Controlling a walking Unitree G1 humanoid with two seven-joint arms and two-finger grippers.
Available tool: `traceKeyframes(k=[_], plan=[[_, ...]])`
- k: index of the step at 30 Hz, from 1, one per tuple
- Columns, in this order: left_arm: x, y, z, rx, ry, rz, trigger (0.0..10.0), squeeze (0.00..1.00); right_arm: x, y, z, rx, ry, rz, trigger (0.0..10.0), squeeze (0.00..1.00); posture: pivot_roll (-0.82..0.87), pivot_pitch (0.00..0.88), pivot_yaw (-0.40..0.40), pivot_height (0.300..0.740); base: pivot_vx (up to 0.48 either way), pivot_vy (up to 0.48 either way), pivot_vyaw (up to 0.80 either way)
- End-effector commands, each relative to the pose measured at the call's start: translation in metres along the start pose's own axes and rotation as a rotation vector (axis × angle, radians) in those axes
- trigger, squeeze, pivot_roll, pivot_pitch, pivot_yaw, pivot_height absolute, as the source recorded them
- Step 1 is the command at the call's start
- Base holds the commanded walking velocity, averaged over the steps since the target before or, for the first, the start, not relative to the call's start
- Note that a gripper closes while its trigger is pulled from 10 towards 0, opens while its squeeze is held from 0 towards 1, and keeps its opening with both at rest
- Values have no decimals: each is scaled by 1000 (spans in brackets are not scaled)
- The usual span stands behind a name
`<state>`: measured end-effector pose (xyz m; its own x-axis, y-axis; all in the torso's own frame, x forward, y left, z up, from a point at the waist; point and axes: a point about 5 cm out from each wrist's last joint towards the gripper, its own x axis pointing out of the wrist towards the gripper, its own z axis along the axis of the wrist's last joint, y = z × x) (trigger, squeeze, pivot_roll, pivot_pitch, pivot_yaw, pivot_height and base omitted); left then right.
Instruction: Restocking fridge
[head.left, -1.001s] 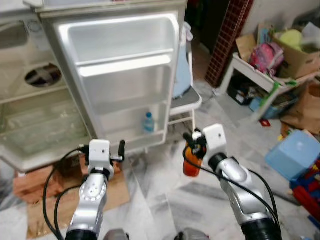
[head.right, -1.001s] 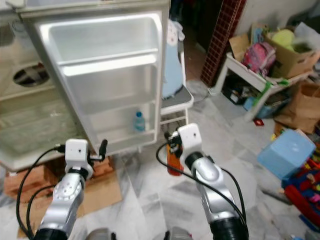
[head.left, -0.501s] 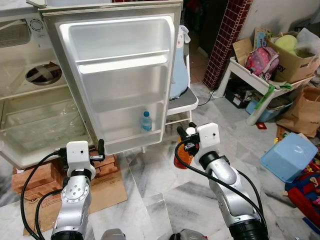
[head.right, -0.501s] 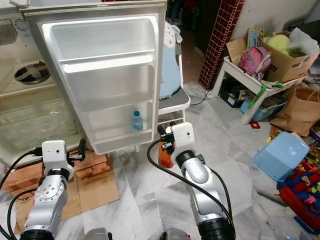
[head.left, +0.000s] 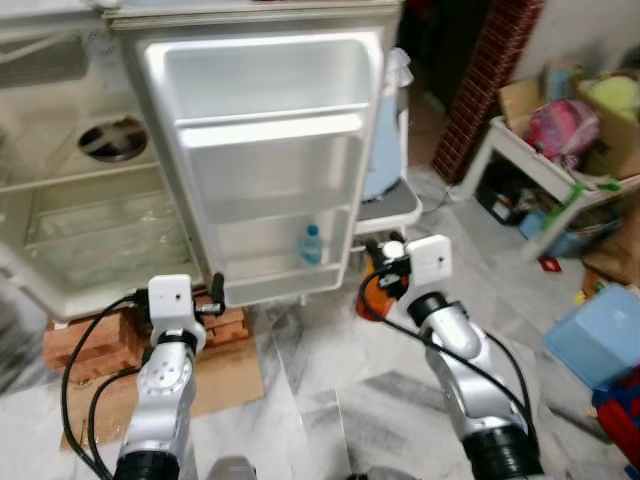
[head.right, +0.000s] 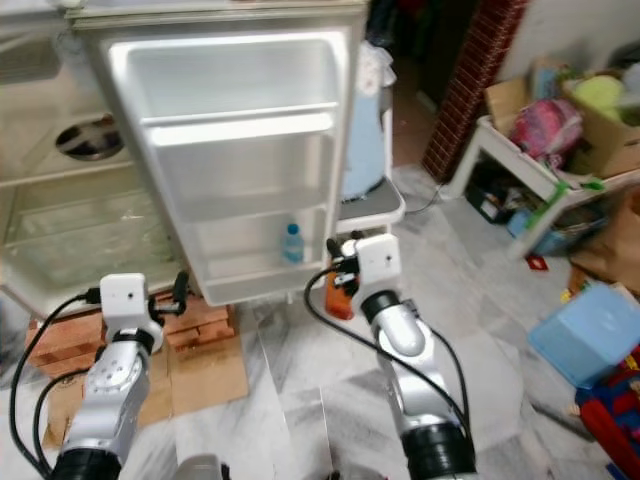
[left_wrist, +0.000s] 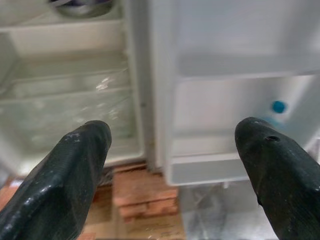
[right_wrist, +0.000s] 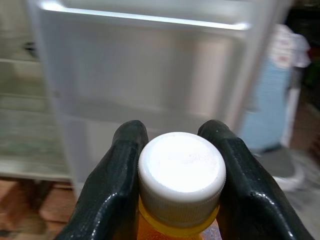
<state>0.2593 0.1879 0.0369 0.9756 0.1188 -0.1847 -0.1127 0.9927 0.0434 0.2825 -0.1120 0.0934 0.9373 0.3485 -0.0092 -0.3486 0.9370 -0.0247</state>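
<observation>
Right wrist view: right gripper (right_wrist: 179, 165) pinching orange bottle (right_wrist: 181, 175) neck; left gripper (left_wrist: 175, 165) spread, seemingly idle

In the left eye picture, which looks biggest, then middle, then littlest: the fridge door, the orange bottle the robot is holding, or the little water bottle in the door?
1. Fridge door, by far the largest.
2. Orange bottle, held by the right gripper.
3. Water bottle, on the door's bottom shelf.

The last two look clearly different in size in the picture, but the orange one is closer and partly hidden, so their order in real size is unsure.
</observation>
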Motion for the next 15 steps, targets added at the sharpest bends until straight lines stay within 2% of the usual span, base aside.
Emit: traceKeyframes(k=[1, 5, 12, 15], plan=[[0, -1, -2, -6, 8, -4, 10000, 0, 0, -6, 3, -4, -18, -15, 10000, 0, -7, 0, -23, 740, 0, 0, 0], [-1, -1, -3, -5, 11, -5, 10000, 0, 0, -7, 3, -5, -20, -18, 10000, 0, -9, 0, -21, 740, 0, 0, 0], [0, -2, -4, -3, 11, -7, 10000, 0, -1, -2, 3, 9, -32, 14, 10000, 0, -9, 0, -23, 740, 347, 0, 0], [0, -2, -4, -6, 11, -6, 10000, 0, -1, 0, 4, 12, -40, 29, 10000, 0, -9, 0, -24, 728, 369, 269, 0]])
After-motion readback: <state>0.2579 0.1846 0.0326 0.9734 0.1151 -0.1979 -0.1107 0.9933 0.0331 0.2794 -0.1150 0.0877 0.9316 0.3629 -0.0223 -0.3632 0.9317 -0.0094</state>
